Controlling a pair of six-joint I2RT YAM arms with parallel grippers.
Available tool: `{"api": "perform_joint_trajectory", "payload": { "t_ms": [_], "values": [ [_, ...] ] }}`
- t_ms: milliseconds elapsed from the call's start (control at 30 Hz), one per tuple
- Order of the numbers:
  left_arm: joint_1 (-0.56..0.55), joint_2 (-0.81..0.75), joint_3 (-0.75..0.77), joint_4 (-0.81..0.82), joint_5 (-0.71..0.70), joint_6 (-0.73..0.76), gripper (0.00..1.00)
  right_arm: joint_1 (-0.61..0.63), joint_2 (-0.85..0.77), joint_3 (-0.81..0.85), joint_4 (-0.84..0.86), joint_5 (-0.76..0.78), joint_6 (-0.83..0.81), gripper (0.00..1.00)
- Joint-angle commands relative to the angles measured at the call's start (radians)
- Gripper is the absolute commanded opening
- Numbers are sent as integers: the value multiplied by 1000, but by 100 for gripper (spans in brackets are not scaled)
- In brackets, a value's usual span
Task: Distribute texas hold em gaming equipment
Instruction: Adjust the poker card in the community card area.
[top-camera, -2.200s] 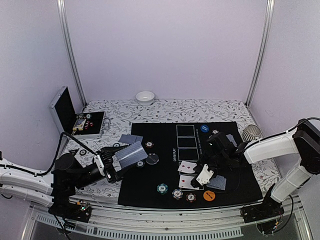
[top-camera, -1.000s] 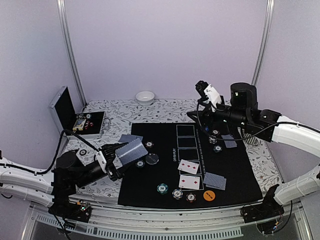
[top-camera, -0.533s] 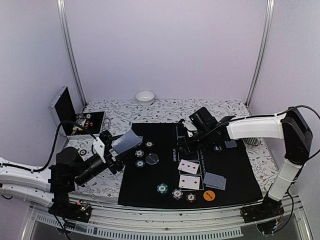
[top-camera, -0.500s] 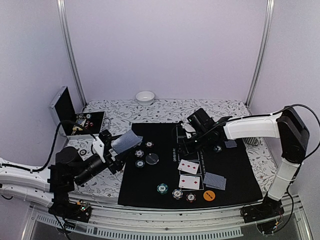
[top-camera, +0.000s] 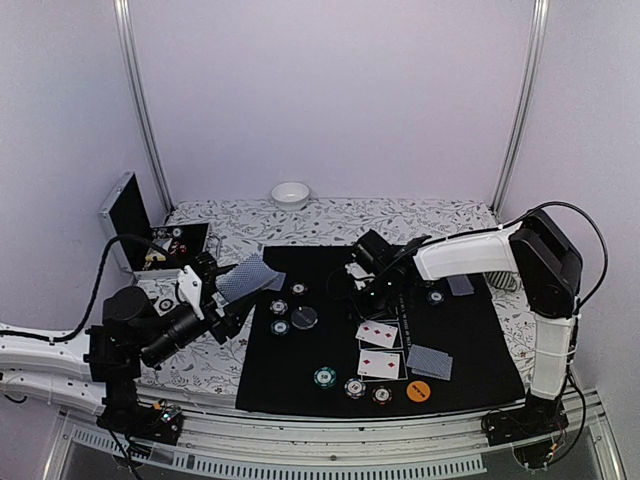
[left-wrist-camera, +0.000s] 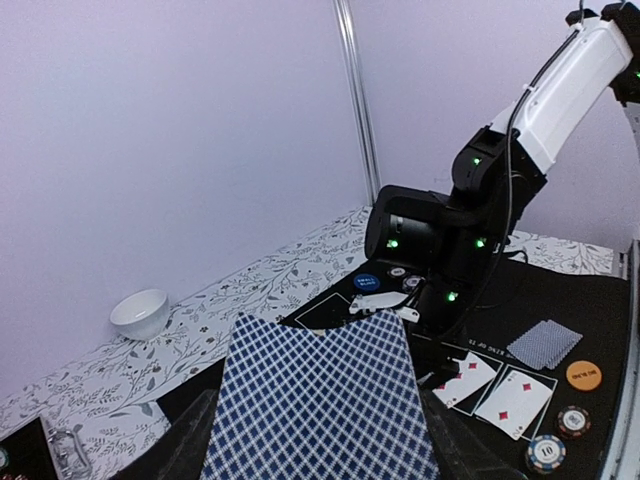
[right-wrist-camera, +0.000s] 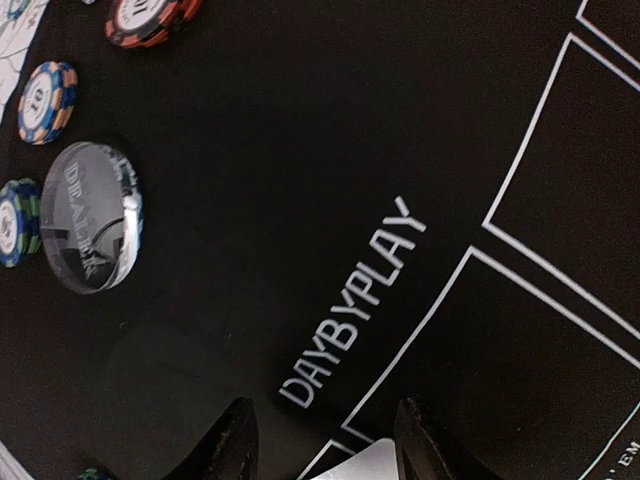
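My left gripper is shut on a stack of blue-checked playing cards, held up over the mat's left edge. My right gripper hovers low over the black mat, just right of those cards. Its fingers stand apart with mat and the edge of a face-up card between them. Below it lie two face-up cards and two face-down cards. A dark dealer disc and striped chips sit to its left. An orange disc and three chips line the near edge.
A white bowl stands at the back of the flowered tablecloth. An open metal case with chips sits at the back left. A blue disc lies behind the right wrist. Another face-down card and a chip lie just in front of the right forearm.
The right arm came down from high over the mat's back and swung left toward the held cards, its jaws narrowing. The left gripper drew the cards up and slightly back-left.
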Motion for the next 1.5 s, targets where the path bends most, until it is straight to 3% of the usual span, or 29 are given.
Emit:
{"api": "perform_joint_trajectory", "payload": {
  "t_ms": [0, 467, 733, 833, 1000, 1167, 1467],
  "values": [
    [1, -3, -1, 22, 11, 29, 61, 29, 67, 38, -86, 115, -35, 49],
    [0, 4, 14, 20, 9, 50, 61, 111, -31, -7, -116, 147, -167, 41],
    [1, 9, 22, 4, 2, 57, 61, 110, -64, 85, -116, 101, -165, 45],
    [0, 6, 22, -5, 5, 49, 61, 69, -154, 60, -107, 87, -116, 48],
    [1, -3, 19, -13, 7, 49, 61, -65, -327, -152, -90, 99, -42, 47],
    [0, -2, 14, -10, 3, 53, 61, -139, -378, -277, -89, 136, -34, 31],
    [1, -17, 4, -18, 0, 46, 61, -140, -264, -317, -60, 102, -19, 10]
  ]
}}
